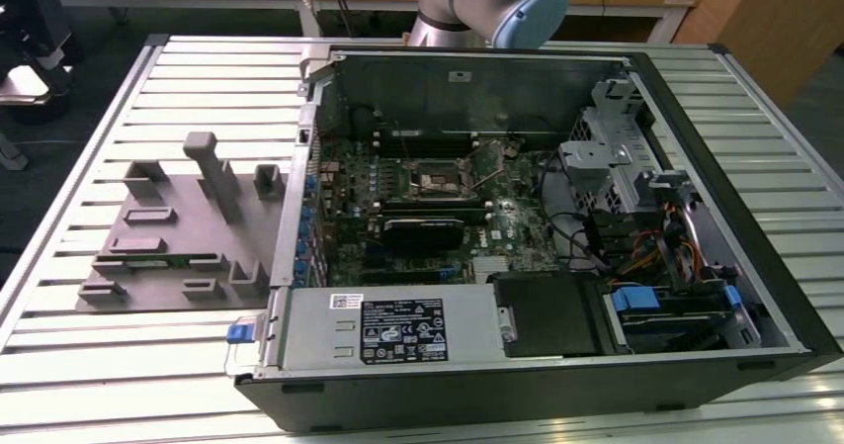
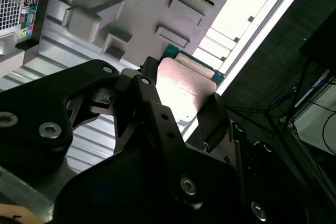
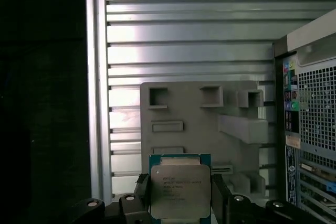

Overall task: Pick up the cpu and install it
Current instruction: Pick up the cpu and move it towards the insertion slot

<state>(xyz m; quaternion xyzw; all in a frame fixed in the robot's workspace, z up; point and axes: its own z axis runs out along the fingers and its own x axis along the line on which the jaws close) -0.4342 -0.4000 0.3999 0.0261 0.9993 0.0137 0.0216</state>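
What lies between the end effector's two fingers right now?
The cpu, silver top showing, sits there, held by opposite edges in the end effector; both wrist views show it.

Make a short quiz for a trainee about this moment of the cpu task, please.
1. True or false: the cpu already sits in the motherboard socket.
2. What does the gripper hold between its fingers? A) the cpu B) a black finned block C) nothing
3. Fill in: in the exterior view, the grey holder plate lies on the exterior view's ___ of the open computer case.

Key
1. False: the gripper holds it, outside the case.
2. A
3. left
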